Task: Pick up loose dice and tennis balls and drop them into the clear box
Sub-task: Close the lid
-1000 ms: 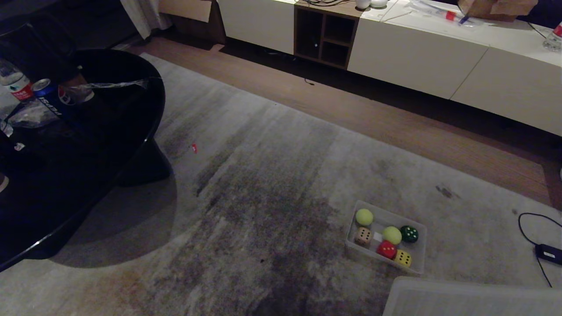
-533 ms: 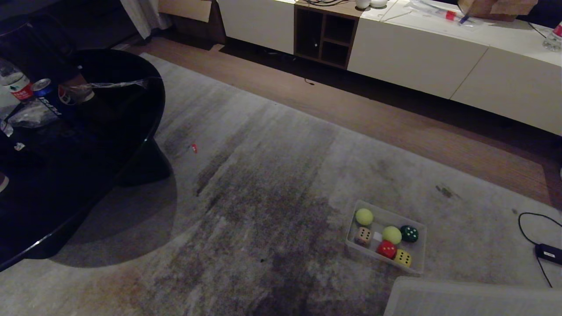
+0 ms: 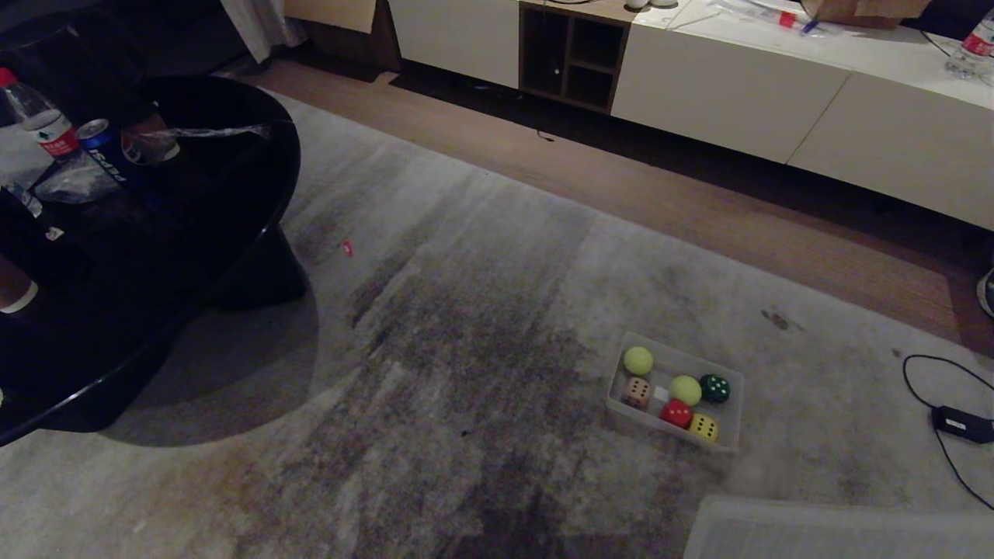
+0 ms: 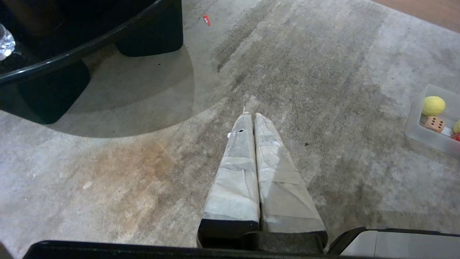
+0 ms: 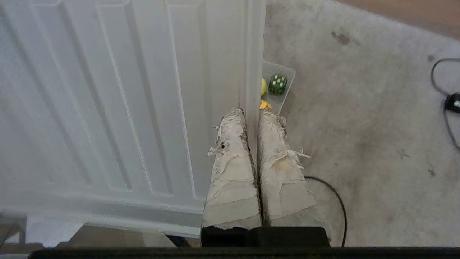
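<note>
already the clear box (image 3: 674,425) on the rug holds all four dice (image 3: 676,413) and both tennis balls (image 3: 639,360), so collecting looks done. left gripper (image 4: 253,117) and right gripper (image 5: 251,113), each pressed closed and empty, hang idle, well short of the box.

I see a grey, streaked and stained carpet (image 3: 481,334) under dim light, with a strip of wood floor (image 3: 699,210) beyond it. A long white low cabinet (image 3: 776,93) with a dark open shelf unit (image 3: 573,56) runs along the far side. A glossy black round table (image 3: 147,256) stands at my left, casting a shadow on the carpet.
</note>
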Controlling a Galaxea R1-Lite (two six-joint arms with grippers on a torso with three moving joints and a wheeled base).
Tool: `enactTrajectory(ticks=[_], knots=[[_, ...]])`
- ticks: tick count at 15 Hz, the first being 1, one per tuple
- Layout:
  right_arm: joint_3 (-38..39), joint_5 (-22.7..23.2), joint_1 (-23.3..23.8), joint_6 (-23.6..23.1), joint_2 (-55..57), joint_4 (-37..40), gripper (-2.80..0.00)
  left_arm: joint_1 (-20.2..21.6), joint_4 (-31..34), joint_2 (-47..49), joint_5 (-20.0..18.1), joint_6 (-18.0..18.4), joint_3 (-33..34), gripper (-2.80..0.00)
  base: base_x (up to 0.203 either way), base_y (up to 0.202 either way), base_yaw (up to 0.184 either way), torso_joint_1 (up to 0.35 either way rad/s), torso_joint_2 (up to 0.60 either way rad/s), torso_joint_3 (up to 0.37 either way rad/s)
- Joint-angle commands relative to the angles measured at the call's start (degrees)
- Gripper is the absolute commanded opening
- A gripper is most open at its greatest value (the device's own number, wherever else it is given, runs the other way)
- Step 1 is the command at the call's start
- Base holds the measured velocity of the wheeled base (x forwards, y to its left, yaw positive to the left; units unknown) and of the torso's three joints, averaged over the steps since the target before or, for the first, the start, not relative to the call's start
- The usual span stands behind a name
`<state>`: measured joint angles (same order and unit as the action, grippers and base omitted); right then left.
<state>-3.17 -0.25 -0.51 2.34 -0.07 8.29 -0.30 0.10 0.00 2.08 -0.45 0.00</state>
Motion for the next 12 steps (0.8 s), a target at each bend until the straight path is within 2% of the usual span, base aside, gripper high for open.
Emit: enactTrajectory(ticks=[1, 9, 12], knots=[[0.01, -0.02, -0.02, 0.03, 0.0, 0.06, -2.8, -0.03, -0.01, 0.09, 0.02, -0.08, 0.09, -2.8, 0.0, 0.0, 0.0, 0.0, 0.0, 0.0], [0.0, -0.02, -0.02, 0.03, 0.05, 0.06, -2.8, -0.05, -0.01, 0.09, -0.06, 0.1, 0.09, -2.8, 0.0, 0.0, 0.0, 0.0, 0.0, 0.0], [0.01, -0.02, -0.02, 0.03, -0.01, 0.06, -2.8, 0.0, -0.01, 0.09, 0.0, 0.03, 0.09, -2.8, 0.0, 0.0, 0.0, 0.0, 0.0, -0.139]])
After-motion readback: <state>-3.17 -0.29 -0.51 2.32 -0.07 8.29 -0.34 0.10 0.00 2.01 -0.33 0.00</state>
